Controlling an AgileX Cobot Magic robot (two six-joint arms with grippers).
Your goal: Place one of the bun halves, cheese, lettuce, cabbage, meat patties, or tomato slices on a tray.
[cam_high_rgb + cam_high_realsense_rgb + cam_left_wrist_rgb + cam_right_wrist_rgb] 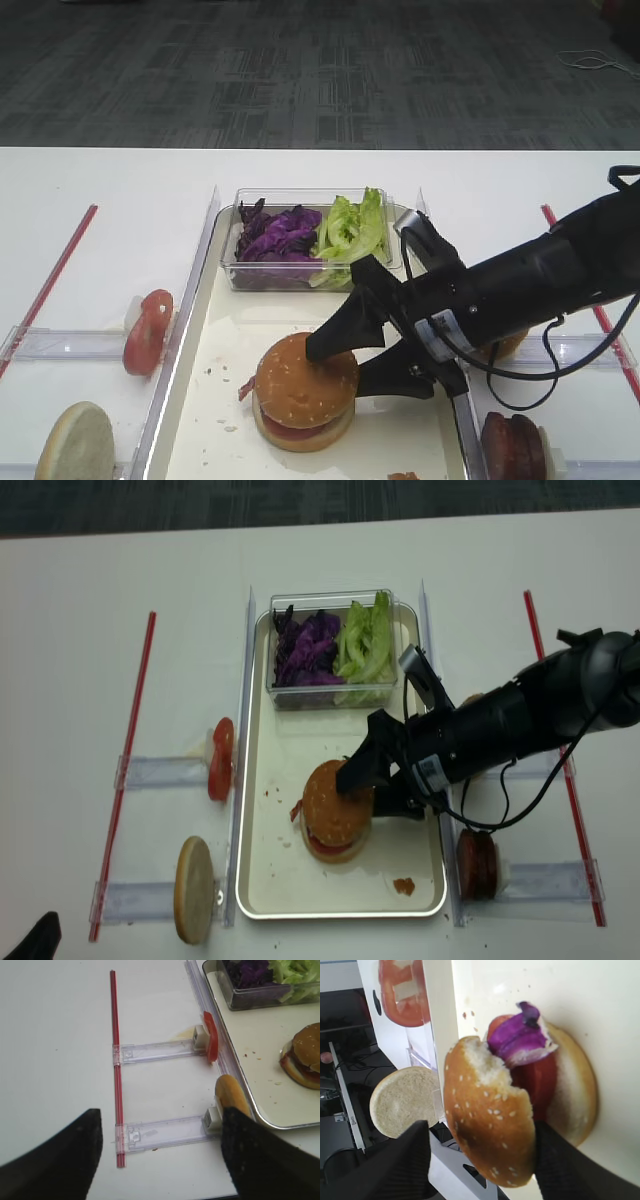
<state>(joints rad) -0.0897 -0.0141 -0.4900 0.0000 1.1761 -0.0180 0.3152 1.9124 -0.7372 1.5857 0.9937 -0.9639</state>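
A sesame bun top (300,378) (490,1125) lies on a stack of cabbage, red slice and bottom bun on the cream tray (230,340) (275,880). My right gripper (340,368) (480,1132) straddles the bun top's right side and is open. One finger stands clear of the bun and the other is right beside it. My left gripper (161,1117) hangs open over bare table with nothing between its fingers. At the tray's far end are purple cabbage (275,232) and lettuce (352,230). A tomato slice (147,330) stands left of the tray. Meat patties (515,447) sit to the right.
A clear tub (240,270) holds the cabbage and lettuce. A pale bun disc (75,445) (231,1095) stands on a clear holder at the front left. Red strips (55,275) (600,320) and clear rails (160,1051) flank the tray. Crumbs lie on the tray floor.
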